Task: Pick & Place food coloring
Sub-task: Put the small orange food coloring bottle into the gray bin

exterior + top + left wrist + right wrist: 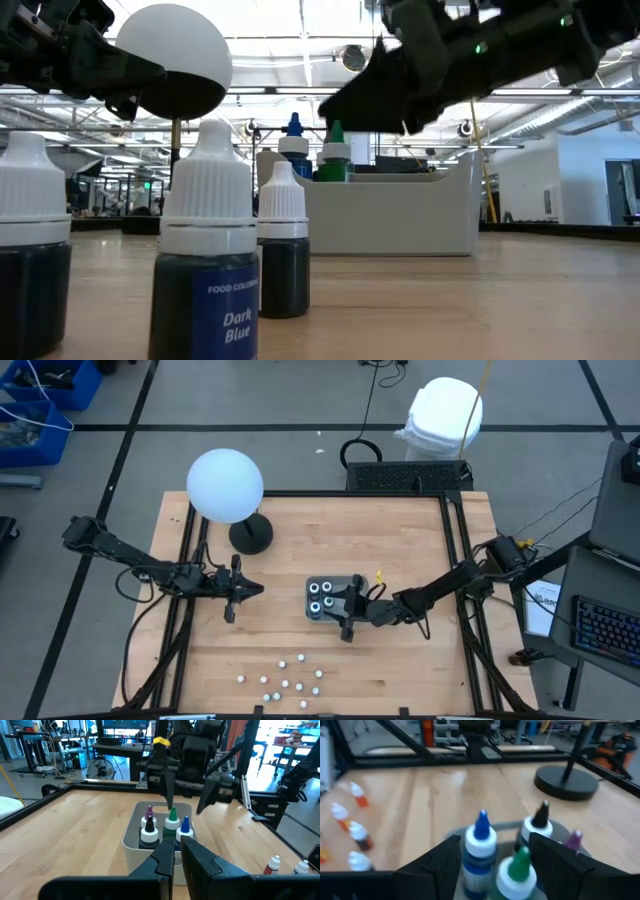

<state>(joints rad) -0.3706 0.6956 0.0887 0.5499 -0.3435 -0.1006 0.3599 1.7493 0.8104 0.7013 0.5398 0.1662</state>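
Food coloring bottles (286, 685) lie scattered in a loose cluster on the wooden surface (400, 660) near its front edge, well apart from both arms; in the low view 3 of them stand upright close to the camera, white-capped and dark-filled, one (204, 270) labelled "Dark Blue". Four more bottles stand upright inside a pale tray (325, 598) near the middle of the surface: in the left wrist view they show a purple tip (148, 816), a black tip (149, 831), a green tip (172, 817) and a blue tip (185, 828). The right gripper (349, 603) hangs right at the tray, its 2 dark fingers (436, 862) spread wide on either side of the blue-tipped and green-tipped bottles (481, 847) with nothing held between them; the left wrist view shows those same fingers pointing down just above the tray's far side. The left gripper (236, 589) waits to the left of the tray, near but not touching it, and is aimed toward it; its fingers (167, 855) are nearly together with only a narrow gap and hold nothing. A lamp with a white globe (225, 485) and a round black base (250, 534) stands on the surface behind the left gripper.
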